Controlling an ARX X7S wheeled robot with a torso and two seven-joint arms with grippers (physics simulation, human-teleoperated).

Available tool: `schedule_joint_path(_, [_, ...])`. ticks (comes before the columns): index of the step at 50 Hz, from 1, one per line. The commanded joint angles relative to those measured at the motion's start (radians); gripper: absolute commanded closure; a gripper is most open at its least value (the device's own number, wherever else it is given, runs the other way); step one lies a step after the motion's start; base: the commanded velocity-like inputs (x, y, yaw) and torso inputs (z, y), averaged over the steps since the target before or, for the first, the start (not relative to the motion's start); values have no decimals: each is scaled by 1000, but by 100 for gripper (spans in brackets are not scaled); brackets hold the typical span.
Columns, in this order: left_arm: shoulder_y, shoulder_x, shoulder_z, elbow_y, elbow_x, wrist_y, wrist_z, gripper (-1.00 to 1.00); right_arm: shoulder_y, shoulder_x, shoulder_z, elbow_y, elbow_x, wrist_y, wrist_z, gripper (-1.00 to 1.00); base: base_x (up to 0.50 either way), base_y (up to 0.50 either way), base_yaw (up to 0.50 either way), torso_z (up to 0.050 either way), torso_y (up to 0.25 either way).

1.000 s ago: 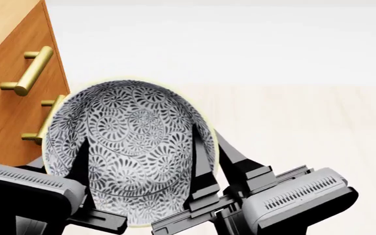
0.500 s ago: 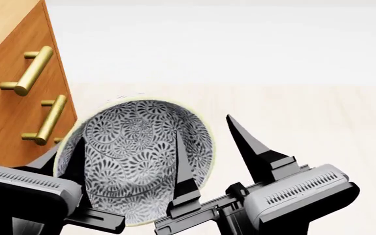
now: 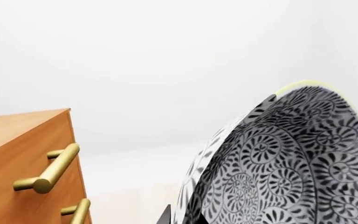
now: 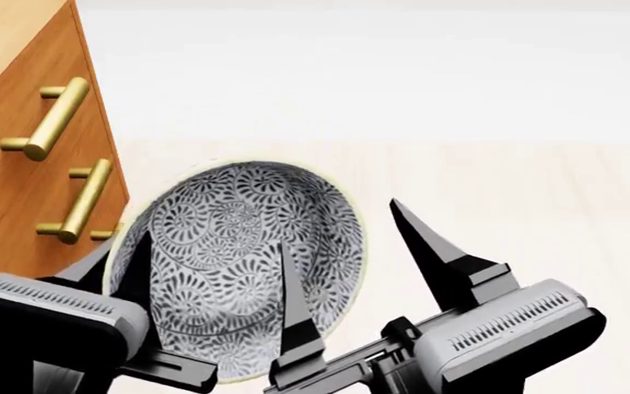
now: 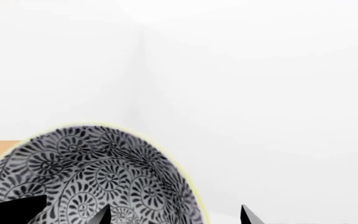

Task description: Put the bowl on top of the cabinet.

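Note:
The bowl [image 4: 239,246], white with a dense grey-black floral pattern, hangs tilted in front of me, just right of the cabinet [image 4: 14,189]. My left gripper [image 4: 118,250] is shut on its left rim, one finger inside and one outside. In the left wrist view the bowl [image 3: 285,163] fills the side opposite the cabinet [image 3: 17,149], with the left gripper [image 3: 188,217] pinching its wall. My right gripper [image 4: 337,223] is open; one finger is inside the bowl, the other well outside the rim. The right wrist view shows the bowl [image 5: 98,177] and the spread right gripper [image 5: 175,207].
Two brass bar handles [image 4: 52,119] [image 4: 79,201] stick out from the cabinet's front, close to the bowl's left edge. Pale wood floor [image 4: 512,189] and a white wall [image 4: 403,74] lie beyond. The cabinet's top is only partly in the head view.
My right gripper has opened and let go of the bowl's right rim. The bowl has sunk a little and tilted, held now only by the left gripper.

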Motion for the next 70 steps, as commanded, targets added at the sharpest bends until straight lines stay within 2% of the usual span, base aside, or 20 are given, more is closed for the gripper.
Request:
schedule_joint_path(1, [-68,18,15,-11,-12,-67,-9,100,-35,21,37,2,52,-41,-17,-100,0,0,0,0,0])
schedule_joint_path(6, [-138,37,22,-50,-20,-137,-28,100,-64,41,73,3,80,-78,-23,-100,0,0,0,0,0])
schedule_joint_path(8, [-188,56,31,-65,-25,-217,-68,100,-88,51,97,5,97,-106,-26,-100,0,0,0,0,0])
schedule_joint_path(16, [-289,107,94,-127,-6,-312,-92,100,-197,77,169,4,140,-217,-48,-100,0,0,0,0,0])
schedule_joint_path(18, [-307,125,97,-133,-13,-339,-102,100,-235,68,193,10,106,-273,-44,-100,0,0,0,0,0])
schedule_joint_path(24, [-370,160,152,-145,2,-400,-124,100,-320,64,252,22,190,-373,-77,-100,0,0,0,0,2])
schedule_joint_path(29, [-420,189,179,-166,-3,-449,-124,100,-411,42,317,0,147,-474,-55,-100,0,0,0,0,0])
schedule_joint_path(39, [-545,244,173,-200,-40,-575,-137,100,-518,14,378,33,247,-604,-108,-100,0,0,0,0,0])
schedule_joint_path(52, [-661,258,190,-271,-50,-655,-124,100,-530,-3,407,76,306,-638,-125,-100,0,0,0,1,1])
schedule_joint_path(56, [-723,264,235,-300,-43,-684,-113,100,-525,-4,405,79,303,-634,-126,-100,0,0,0,0,0])
schedule_joint_path(60, [-801,289,195,-374,-86,-747,-76,100,-519,-5,402,83,304,-629,-127,-100,0,0,0,0,0])
schedule_joint_path(65, [-900,267,267,-493,-37,-692,-28,100,-509,-7,392,88,301,-619,-131,-100,0,0,0,0,0])
schedule_joint_path(68, [-957,273,294,-558,-52,-672,49,100,-506,-8,391,89,295,-615,-129,-100,0,0,0,0,3])
schedule_joint_path(70, [-963,277,281,-572,-49,-635,61,100,-499,-9,389,97,297,-611,-130,-100,0,0,0,0,0])
